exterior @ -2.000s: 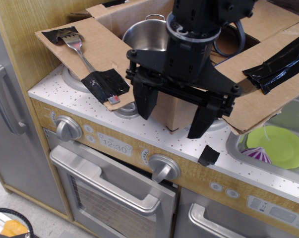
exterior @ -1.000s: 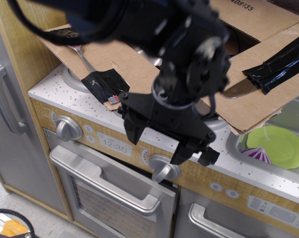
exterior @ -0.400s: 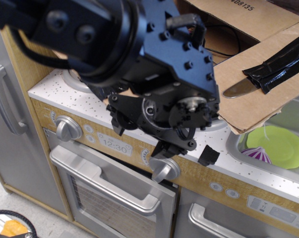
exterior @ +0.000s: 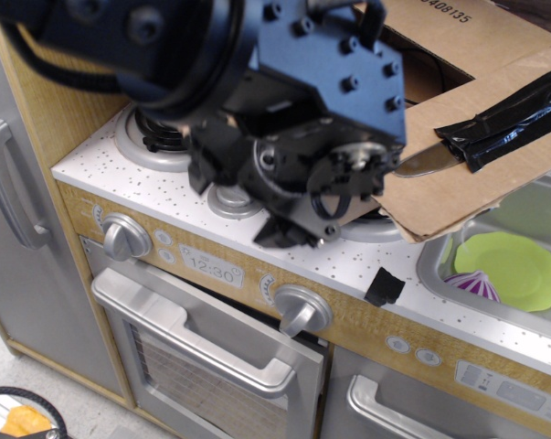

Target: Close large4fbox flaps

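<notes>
The large4fbox (exterior: 458,41) is brown cardboard at the upper right, with black printed digits on its far flap. Its right flap (exterior: 481,169) sticks out over the counter with a knife (exterior: 423,163) held on by black tape (exterior: 503,119). The flap with the fork and the inside of the box are hidden behind my arm. My gripper (exterior: 293,229) is a dark mass low at the box's front left corner, just above the counter. Its open fingertips show below the wrist.
The box stands on a toy stove with a burner (exterior: 161,146), two knobs (exterior: 124,236) (exterior: 301,309) and an oven handle (exterior: 197,343). A scrap of black tape (exterior: 383,286) lies on the counter edge. A sink at right holds a green plate (exterior: 511,270) and a purple onion (exterior: 476,282).
My arm has swung down from above the box to its front left, then up against it, now covering the fork flap and the pot. The open fingers have turned but are still in sight.
</notes>
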Motion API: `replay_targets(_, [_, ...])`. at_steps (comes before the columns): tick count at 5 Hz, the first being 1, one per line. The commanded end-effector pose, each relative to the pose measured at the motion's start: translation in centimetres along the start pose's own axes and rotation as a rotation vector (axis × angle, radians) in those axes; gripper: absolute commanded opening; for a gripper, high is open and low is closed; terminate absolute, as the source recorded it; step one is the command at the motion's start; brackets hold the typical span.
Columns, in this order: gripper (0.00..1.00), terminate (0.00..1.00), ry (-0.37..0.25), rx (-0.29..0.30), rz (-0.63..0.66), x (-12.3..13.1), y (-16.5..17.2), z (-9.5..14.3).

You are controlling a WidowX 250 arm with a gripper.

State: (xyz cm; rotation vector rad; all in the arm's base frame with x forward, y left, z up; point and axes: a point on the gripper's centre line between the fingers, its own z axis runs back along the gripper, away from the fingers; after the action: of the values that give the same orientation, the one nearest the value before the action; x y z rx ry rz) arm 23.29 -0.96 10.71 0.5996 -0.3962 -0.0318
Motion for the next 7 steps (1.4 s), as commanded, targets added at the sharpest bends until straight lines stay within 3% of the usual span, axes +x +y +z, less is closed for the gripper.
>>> replay_targets(1, [1.00, 0.00, -0.135, 0.121, -0.075, 4.9, 1.8, 5.0])
replay_targets(2, [1.00, 0.00, -0.203, 0.092, -0.128, 7.1, 1.4, 6.1])
replay_targets(3, [1.00, 0.00, -0.277, -0.007, -0.179, 9.4, 0.8, 5.4])
replay_targets(4, [1.00, 0.00, -0.288, -0.187, -0.203, 11.5, 0.1, 3.9])
replay_targets(5, [1.00, 0.00, -0.219, -0.364, -0.195, 13.3, -0.9, 3.4])
replay_targets(6, [1.00, 0.00, -0.086, -0.535, -0.169, 14.0, -2.0, 2.5])
replay_targets(7, [1.00, 0.00, -0.040, -0.584, -0.167, 13.4, -3.1, 1.7])
